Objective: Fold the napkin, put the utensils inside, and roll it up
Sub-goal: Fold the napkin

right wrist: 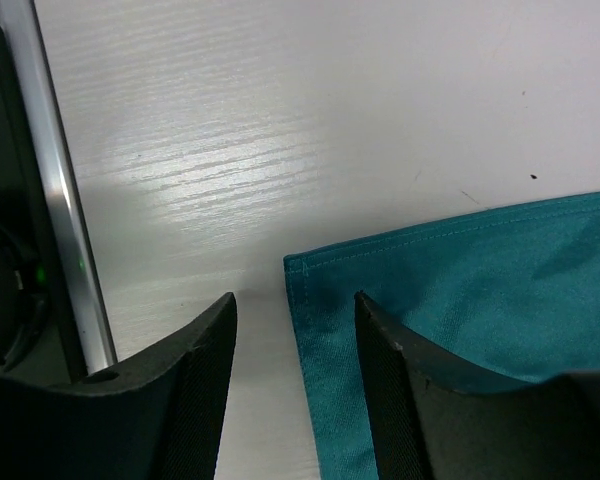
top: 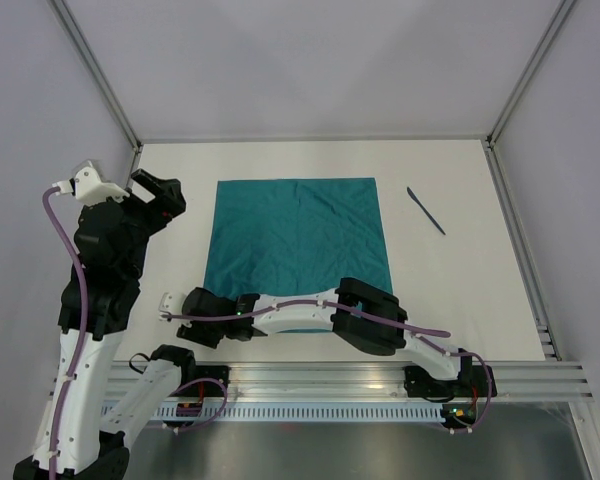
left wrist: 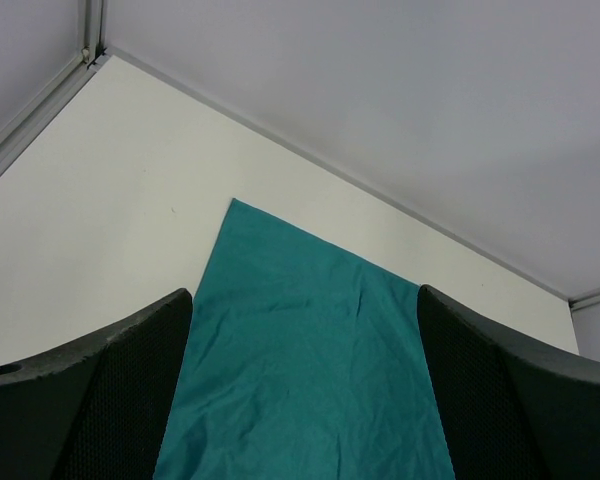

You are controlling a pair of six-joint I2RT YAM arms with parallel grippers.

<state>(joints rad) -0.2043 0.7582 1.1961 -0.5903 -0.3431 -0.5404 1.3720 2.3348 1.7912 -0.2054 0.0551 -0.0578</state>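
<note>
Teal fabric napkin [top: 295,235] lies unfolded on white counter [top: 460,280]. Right tool [right wrist: 295,300], half open, empty, brackets its near-left corner; next, probably, a pinch. Left tool [left wrist: 305,300] gapes empty.

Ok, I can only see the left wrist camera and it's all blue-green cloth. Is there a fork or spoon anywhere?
Observer: The top view shows one thin dark-blue utensil lying on the table, right of the napkin, not touching it.
Operator: Where's the other arm?
Observer: The right gripper is open at the napkin's near left corner. Its wrist view shows the cloth's edge in the gap between its fingers.
</note>
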